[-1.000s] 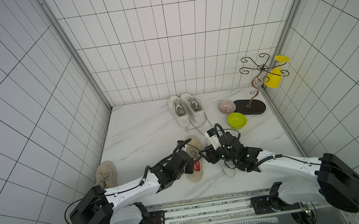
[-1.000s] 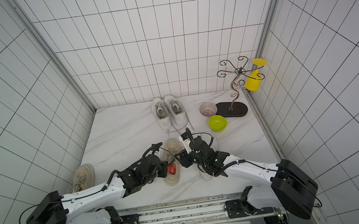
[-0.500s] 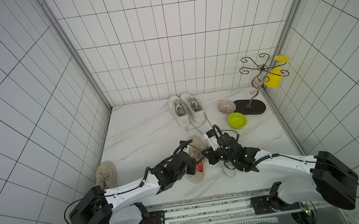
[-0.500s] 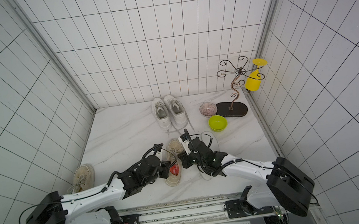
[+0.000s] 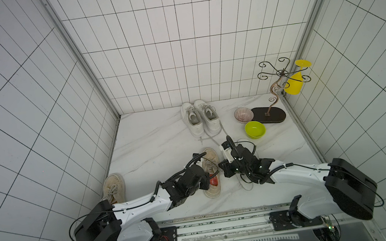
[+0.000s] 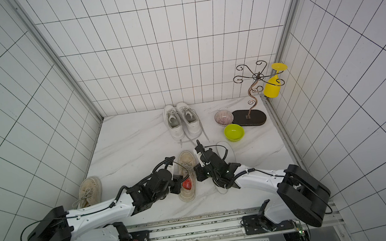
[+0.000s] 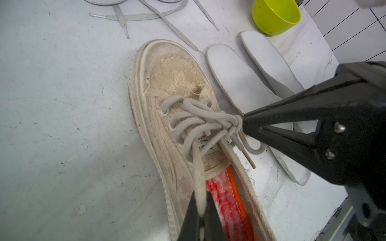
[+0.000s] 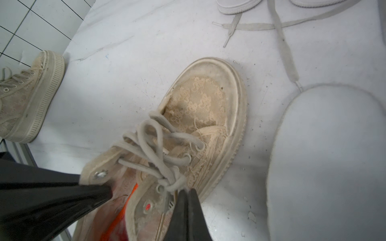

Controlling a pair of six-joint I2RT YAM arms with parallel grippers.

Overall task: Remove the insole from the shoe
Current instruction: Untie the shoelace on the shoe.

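Left gripper (image 7: 200, 208) is clamped shut on a side flap of the shoe (image 7: 177, 77); right gripper (image 8: 186, 194) is pinched shut on the laces (image 7: 196, 121). Likely purpose: spreading the mouth to expose the red insole (image 7: 219, 194).

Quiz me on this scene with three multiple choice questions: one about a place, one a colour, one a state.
1. The two white insoles lie: A) in the sneakers; B) on the table beside the beige shoe; C) in a bowl.
2. The insole inside that shoe is: A) blue; B) red-orange; C) black.
3. The right fingers are: A) wide open; B) off-camera; C) shut at the laces.
Answers: 1 B, both lie flat next to it; 2 B, it shows through the opening; 3 C, the tips meet at the knot.
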